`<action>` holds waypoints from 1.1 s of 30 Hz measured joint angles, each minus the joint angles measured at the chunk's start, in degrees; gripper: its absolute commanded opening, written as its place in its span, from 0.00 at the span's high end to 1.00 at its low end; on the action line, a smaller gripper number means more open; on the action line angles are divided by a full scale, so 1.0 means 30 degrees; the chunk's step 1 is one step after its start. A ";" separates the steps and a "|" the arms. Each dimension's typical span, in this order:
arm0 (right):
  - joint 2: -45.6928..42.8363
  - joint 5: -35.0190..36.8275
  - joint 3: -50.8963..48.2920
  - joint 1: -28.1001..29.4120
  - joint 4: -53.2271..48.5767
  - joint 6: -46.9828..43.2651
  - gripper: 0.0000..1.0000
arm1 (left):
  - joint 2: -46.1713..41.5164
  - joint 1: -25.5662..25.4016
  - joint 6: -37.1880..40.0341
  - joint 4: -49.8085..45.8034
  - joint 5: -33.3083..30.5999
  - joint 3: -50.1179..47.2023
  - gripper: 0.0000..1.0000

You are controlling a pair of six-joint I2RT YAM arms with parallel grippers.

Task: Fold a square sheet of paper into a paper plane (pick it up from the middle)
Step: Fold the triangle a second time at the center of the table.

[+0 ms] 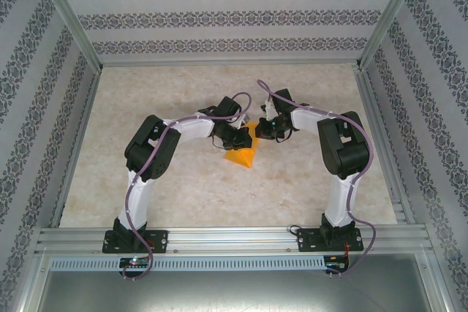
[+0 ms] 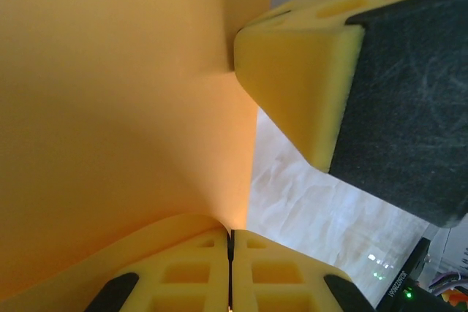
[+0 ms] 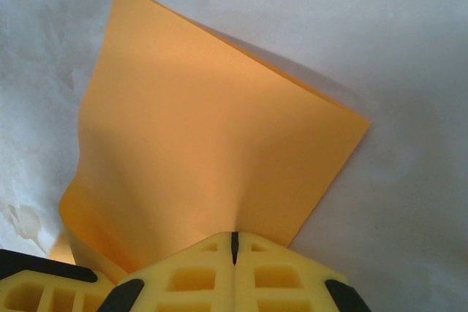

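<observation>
The square sheet of paper (image 1: 243,153) is bright orange and lies on the table, partly bent up, between the two arms. My left gripper (image 1: 241,139) is shut on one edge of it; in the left wrist view the paper (image 2: 124,100) curves up from the closed jaws (image 2: 231,242). My right gripper (image 1: 265,131) is shut on another edge; its wrist view has the sheet (image 3: 212,144) spreading away from the pinched jaws (image 3: 235,242), with a soft pucker at the grip. The right gripper's yellow finger (image 2: 300,85) presses the paper's edge in the left wrist view.
A pale marbled tabletop (image 1: 219,195) lies under the paper. Patterned walls and a metal frame (image 1: 73,27) enclose the table on three sides. The aluminium rail (image 1: 234,239) carrying both arm bases runs along the near edge.
</observation>
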 measured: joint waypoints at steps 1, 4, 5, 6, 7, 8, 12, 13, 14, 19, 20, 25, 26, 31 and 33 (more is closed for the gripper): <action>0.0007 -0.0007 0.0015 0.0000 -0.0015 0.0000 0.97 | 0.0029 -0.0007 0.0000 -0.0015 -0.0007 0.0015 0.91; 0.0029 -0.0007 0.0066 0.0000 -0.0066 -0.0007 0.97 | 0.0211 -0.0073 0.0015 -0.0073 -0.0080 0.0087 0.91; 0.0029 0.0000 0.0066 0.0000 -0.0073 -0.0015 0.97 | 0.0248 -0.0087 0.0022 -0.0087 -0.0124 0.0087 0.91; 0.0029 0.0000 0.0066 0.0000 -0.0073 -0.0029 0.97 | 0.0291 -0.0095 0.0058 -0.0102 -0.0160 0.0087 0.91; 0.0029 0.0000 0.0066 0.0000 -0.0073 -0.0066 0.97 | 0.0313 -0.0095 0.0073 -0.0131 -0.0189 0.0087 0.91; 0.0029 0.0000 0.0066 0.0000 -0.0073 -0.0073 0.96 | 0.0313 -0.0095 0.0080 -0.0138 -0.0204 0.0087 0.91; 0.0029 0.0000 0.0066 0.0000 -0.0080 -0.0087 0.96 | 0.0313 -0.0095 0.0233 -0.0291 -0.0357 0.0131 0.91; 0.0029 0.0000 0.0066 0.0000 -0.0080 -0.0087 0.97 | 0.0313 -0.0102 0.0306 -0.0335 -0.0379 0.0146 0.91; 0.0029 0.0000 0.0066 0.0000 -0.0073 -0.0102 0.96 | 0.0313 -0.0102 0.0379 -0.0364 -0.0430 0.0146 0.91; 0.0029 0.0000 0.0066 0.0000 -0.0080 -0.0211 0.96 | 0.0306 -0.0109 0.0634 -0.0408 -0.0539 0.0146 0.91; 0.0029 0.0000 0.0066 0.0000 -0.0080 -0.0219 0.97 | 0.0306 -0.0109 0.0648 -0.0408 -0.0554 0.0146 0.91; 0.0029 0.0000 0.0066 0.0000 -0.0080 -0.0270 0.97 | 0.0299 -0.0109 0.0780 -0.0437 -0.0612 0.0153 0.91; 0.0029 0.0000 0.0066 0.0000 -0.0080 -0.0299 0.97 | 0.0291 -0.0109 0.0831 -0.0452 -0.0641 0.0153 0.91; 0.0029 0.0000 0.0066 0.0000 -0.0080 -0.0350 0.97 | 0.0226 -0.0109 0.1005 -0.0568 -0.0867 0.0160 0.91; 0.0029 0.0000 0.0066 0.0000 -0.0080 -0.0357 0.97 | 0.0204 -0.0109 0.1013 -0.0583 -0.0933 0.0160 0.90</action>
